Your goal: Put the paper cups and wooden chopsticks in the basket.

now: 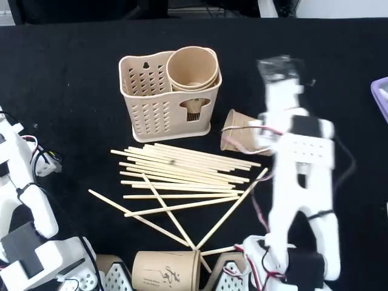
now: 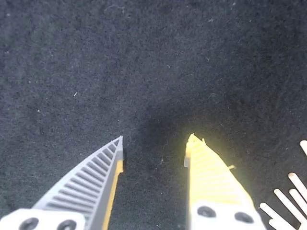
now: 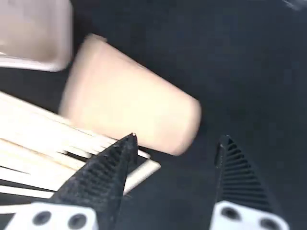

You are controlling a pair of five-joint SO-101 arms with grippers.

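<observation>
Nearest, between the arm bases: near paper cup [image 1: 165, 270] on its side on the black bench [image 1: 73, 73]; no fingers on it.
Left gripper [image 2: 153, 143] sits low over bare bench; fingers spread apart, nothing between them; a few chopstick ends just beside it.
Middle: wooden chopsticks [image 1: 182, 176] in a loose heap; most lie parallel across the bench, several cross them at angles on the near side.
Beyond the heap: far paper cup [image 3: 129, 110] on its side, just beside the far chopstick ends and to the right of the basket [image 1: 151, 106].
Right gripper [image 3: 178, 139] hovers at this cup; fingers released, holding nothing.
Key relation: the cup lies directly ahead of the right fingers, close; its long axis runs slantwise across the gap, not square to it.
Judgement: right arm much the nearer; a close across the side wall looks feasible, though the cup may roll.
Farthest: basket upright; stacked cups [image 1: 192, 66] in its right compartment.
</observation>
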